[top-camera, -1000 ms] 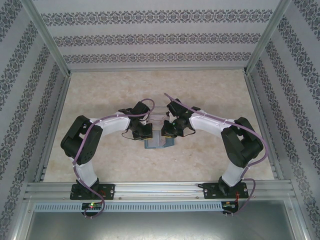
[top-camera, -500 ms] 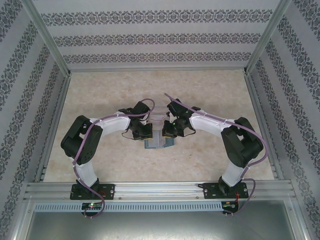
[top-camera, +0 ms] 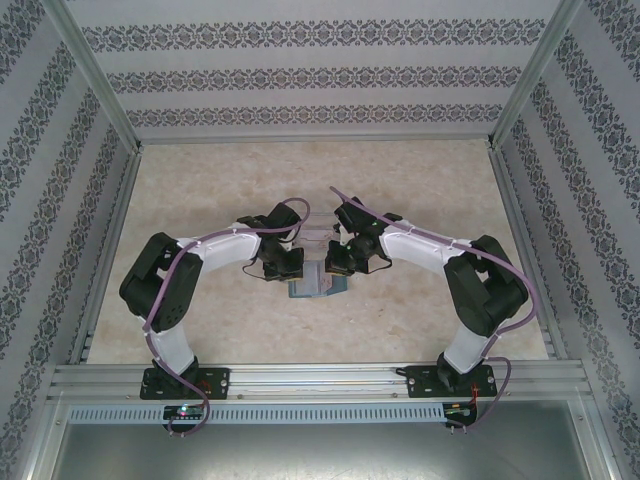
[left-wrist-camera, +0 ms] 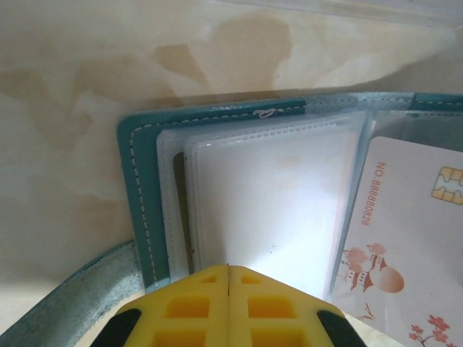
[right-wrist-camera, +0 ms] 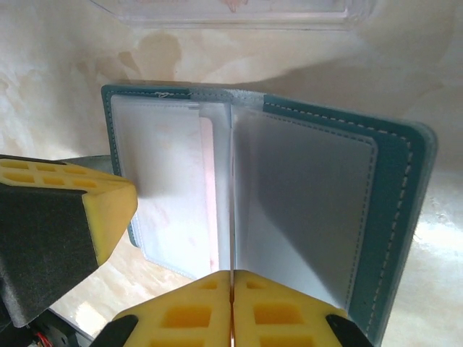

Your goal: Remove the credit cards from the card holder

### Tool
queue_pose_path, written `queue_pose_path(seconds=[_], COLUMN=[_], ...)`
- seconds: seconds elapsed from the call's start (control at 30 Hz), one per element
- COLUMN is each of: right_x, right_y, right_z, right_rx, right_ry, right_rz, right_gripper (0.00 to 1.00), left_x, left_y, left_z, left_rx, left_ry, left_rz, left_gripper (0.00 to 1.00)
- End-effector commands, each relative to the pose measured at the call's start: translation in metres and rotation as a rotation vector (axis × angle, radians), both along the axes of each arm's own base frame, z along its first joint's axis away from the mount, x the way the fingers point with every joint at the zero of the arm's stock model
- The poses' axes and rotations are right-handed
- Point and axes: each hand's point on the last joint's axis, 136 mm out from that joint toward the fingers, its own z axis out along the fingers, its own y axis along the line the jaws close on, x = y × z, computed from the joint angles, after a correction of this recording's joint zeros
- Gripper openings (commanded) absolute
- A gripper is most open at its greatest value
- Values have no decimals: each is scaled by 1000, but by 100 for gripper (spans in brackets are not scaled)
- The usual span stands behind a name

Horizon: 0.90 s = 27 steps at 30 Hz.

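The card holder [top-camera: 318, 288], a teal bifold wallet, lies open on the table between both grippers. In the left wrist view its teal cover [left-wrist-camera: 137, 188] frames a stack of clear sleeves. A pale pinkish credit card [left-wrist-camera: 405, 238] with a gold chip and a printed number shows at the right. My left gripper [left-wrist-camera: 228, 267] is shut, its tips down on the near edge of the left-hand sleeves. My right gripper [right-wrist-camera: 231, 272] is shut on a thin sleeve leaf that stands upright at the spine of the card holder [right-wrist-camera: 394, 217]. From above, the left gripper [top-camera: 288, 266] and right gripper [top-camera: 336, 262] sit close together.
A clear plastic tray [right-wrist-camera: 231, 11] lies just beyond the wallet, and its edge [left-wrist-camera: 362, 7] also shows in the left wrist view. The marbled tabletop [top-camera: 420, 190] stretches back to patterned walls with aluminium rails. The wallet's teal strap [left-wrist-camera: 65, 303] trails near-left.
Almost nothing: both grippers stay over the card holder, and the left arm's elbow has shifted slightly.
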Motion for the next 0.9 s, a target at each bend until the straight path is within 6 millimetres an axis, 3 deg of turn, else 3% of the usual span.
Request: queue_pose_path(seconds=[0.0, 0.43, 0.87], right_x=[2, 4, -2], right_y=[1, 0, -2], right_z=[15, 24, 49], right_rx=[5, 4, -111], right_ry=[-32, -67, -249], right_rz=[4, 36, 462], right_gripper=[9, 8, 4], left_x=[-1, 4, 3], left_y=[-1, -2, 2], left_z=[17, 30, 26], left_rx=[6, -11, -4], left_ry=[-29, -67, -73], left_rz=[-23, -13, -1], left_gripper=[3, 3, 3])
